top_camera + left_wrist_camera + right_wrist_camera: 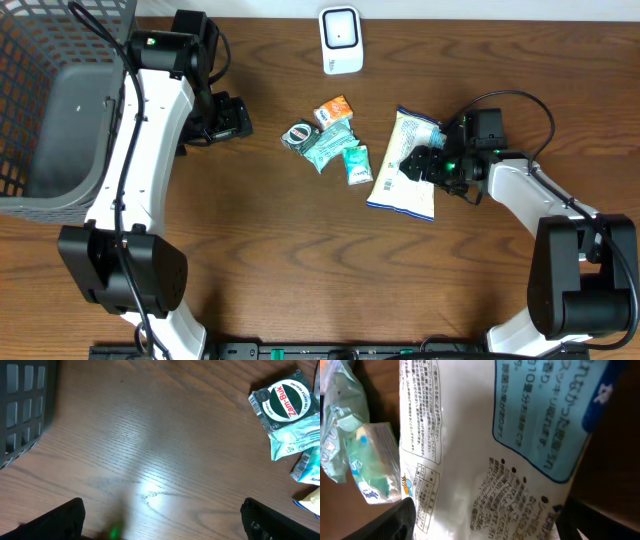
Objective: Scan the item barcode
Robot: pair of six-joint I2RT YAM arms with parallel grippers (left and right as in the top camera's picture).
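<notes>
The item, a white packet of cleaning wipes with blue print and Japanese text, lies flat on the wooden table right of centre. My right gripper point(420, 160) hovers over its middle. In the right wrist view the packet point(485, 450) fills the frame, and the right gripper point(487, 525) stands open, one black finger at each side edge of the packet. The white barcode scanner point(341, 40) stands at the table's back edge. My left gripper point(235, 120) is open over bare wood left of the small items, and in its own view the left gripper point(162, 525) holds nothing.
A cluster of small items lies between the arms: a Zam-Buk pack point(299, 134), an orange pack point(334, 110) and teal sachets point(328, 145). A dark mesh basket point(40, 100) fills the far left. The Zam-Buk pack point(285, 402) shows in the left wrist view.
</notes>
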